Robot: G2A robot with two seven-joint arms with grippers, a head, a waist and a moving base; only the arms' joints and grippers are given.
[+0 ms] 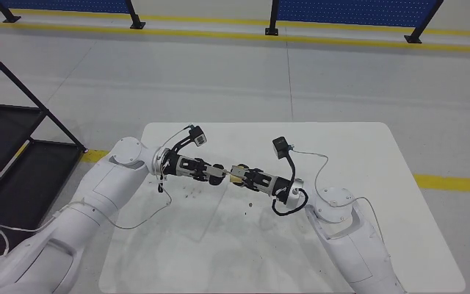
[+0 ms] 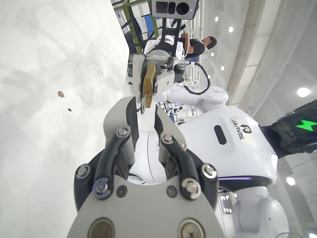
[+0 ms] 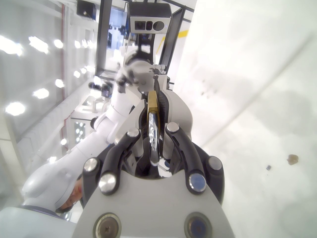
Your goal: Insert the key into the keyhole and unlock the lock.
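Note:
A brass padlock point(image 2: 148, 85) hangs above the middle of the white table point(image 1: 338, 242). My right gripper point(image 3: 153, 100) is shut on it, brass body point(image 3: 152, 104) at the fingertips and silver shackle point(image 3: 153, 134) running back between the fingers. A silver key point(image 2: 143, 104) sticks out of the keyhole at the lock's free end. My left gripper point(image 2: 146, 111) faces the lock end-on and is open, its black-padded fingertips point(image 2: 131, 110) standing either side of the key's head without pressing on it. In the top view the lock point(image 1: 235, 174) sits where both arms meet.
A brown crumb point(image 2: 60, 94) and a small dark speck point(image 2: 69, 110) lie on the table under the arms. A black rack point(image 1: 22, 147) stands on the floor left of the table.

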